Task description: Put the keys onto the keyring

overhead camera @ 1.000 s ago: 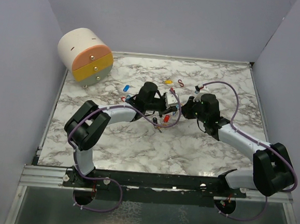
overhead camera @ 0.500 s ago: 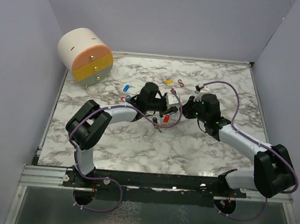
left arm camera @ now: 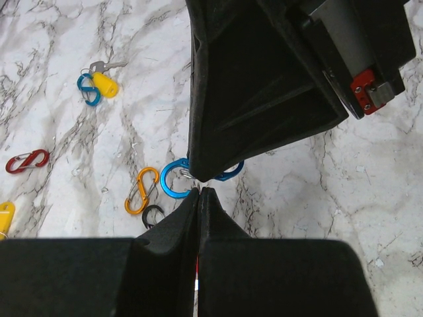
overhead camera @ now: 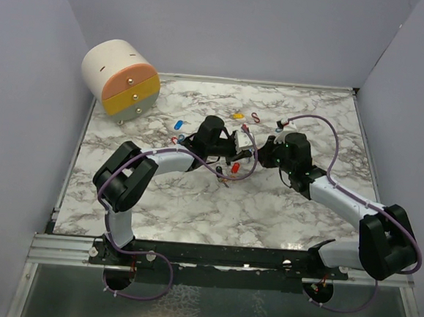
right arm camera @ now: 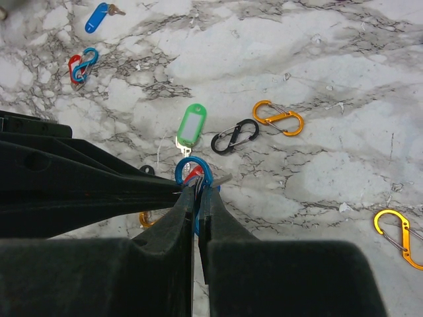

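Tightly closed, right pincer (right arm camera: 198, 191) nips blue keyring (right arm camera: 181, 166).

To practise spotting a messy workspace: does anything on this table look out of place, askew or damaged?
Nothing looks damaged or spilled. The round drawer box sits slanted to the edges of the table in its far left corner. The green key, an orange clip and other small pieces lie scattered loose, pointing every way.
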Controlling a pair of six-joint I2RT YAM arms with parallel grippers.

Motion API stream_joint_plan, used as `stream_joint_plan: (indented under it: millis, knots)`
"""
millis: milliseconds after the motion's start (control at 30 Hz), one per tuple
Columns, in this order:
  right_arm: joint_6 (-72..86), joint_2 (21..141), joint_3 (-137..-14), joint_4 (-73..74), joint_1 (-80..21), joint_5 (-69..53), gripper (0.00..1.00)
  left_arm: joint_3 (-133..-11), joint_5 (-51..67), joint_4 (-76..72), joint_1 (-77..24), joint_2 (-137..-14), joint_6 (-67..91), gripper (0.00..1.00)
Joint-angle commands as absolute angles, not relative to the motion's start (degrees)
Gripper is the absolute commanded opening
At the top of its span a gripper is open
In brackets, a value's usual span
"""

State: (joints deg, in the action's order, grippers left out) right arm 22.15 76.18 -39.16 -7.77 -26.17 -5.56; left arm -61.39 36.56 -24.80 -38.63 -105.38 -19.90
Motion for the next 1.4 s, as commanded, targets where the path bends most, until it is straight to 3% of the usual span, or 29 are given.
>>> stream_joint_plan:
  millis: [0, 1367]
  knots:
    - [21.6, 74.4, -38.3, -6.8, -26.5, -4.9, 0.0, -62.2, 35.1, -26.6, -37.5, -104.9, -21.1, 0.0]
    - [23.8, 74.5, -38.6, -6.3, -26.5, -1.3, 0.0, -59.9, 43.6, -27.0, -37.3, -104.5, -22.7, 0.0]
